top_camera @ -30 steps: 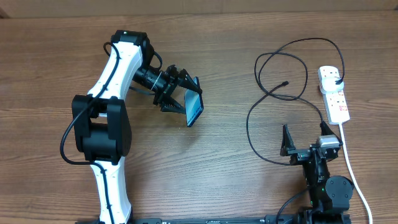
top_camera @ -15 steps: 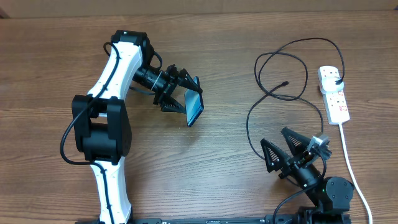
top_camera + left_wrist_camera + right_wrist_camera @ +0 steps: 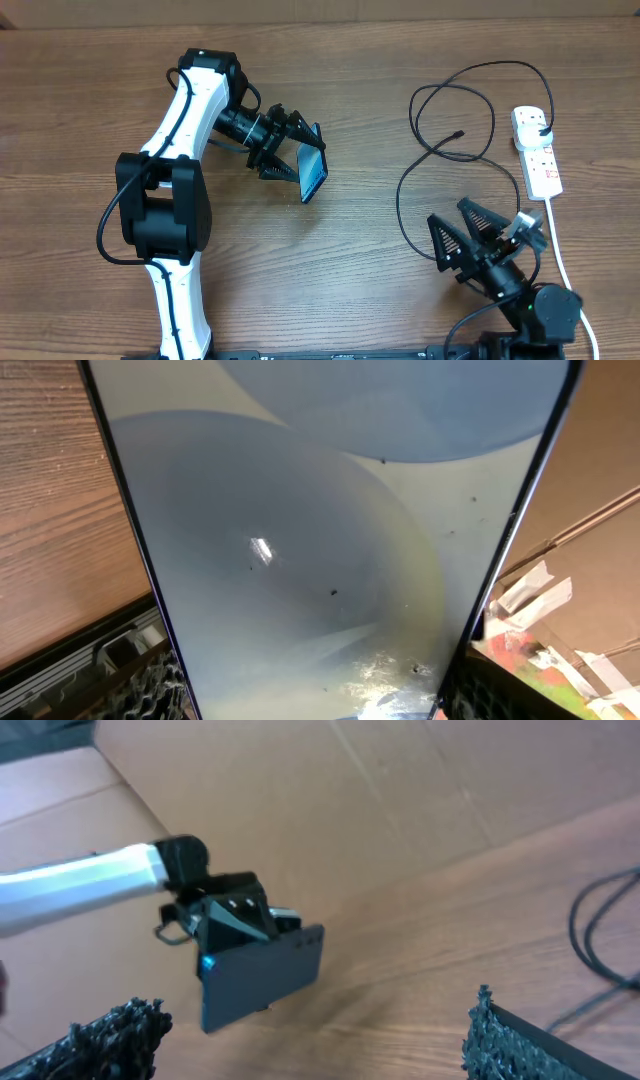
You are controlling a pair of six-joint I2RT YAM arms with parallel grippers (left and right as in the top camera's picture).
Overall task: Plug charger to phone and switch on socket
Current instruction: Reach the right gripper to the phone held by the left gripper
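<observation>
Overhead, the wooden table (image 3: 90, 120) fills the picture. The left arm (image 3: 185, 130), white and black, reaches from the near edge up and then across toward the middle. The right arm (image 3: 530, 305) sits low at the near right corner.

The charger cable (image 3: 398, 200) lies in loose loops on the right half of the table. Its black plug (image 3: 541, 126) sits on the far end of the white power strip (image 3: 537, 152), which lies near the right edge. The strip's thick white cord (image 3: 560, 262) trails back past the right arm.

The left gripper (image 3: 303, 157) is clamped on the phone (image 3: 314, 172), which is held tilted above the table, well apart from the cable. In the left wrist view the phone's pale screen (image 3: 320, 540) fills a bit over half the frame.

The right gripper (image 3: 446, 209) is spread wide with nothing between its fingers (image 3: 110, 1040), just beside the lower loop of the cable.

The cable's small connector (image 3: 458, 134) lies free on the table inside the loops.
</observation>
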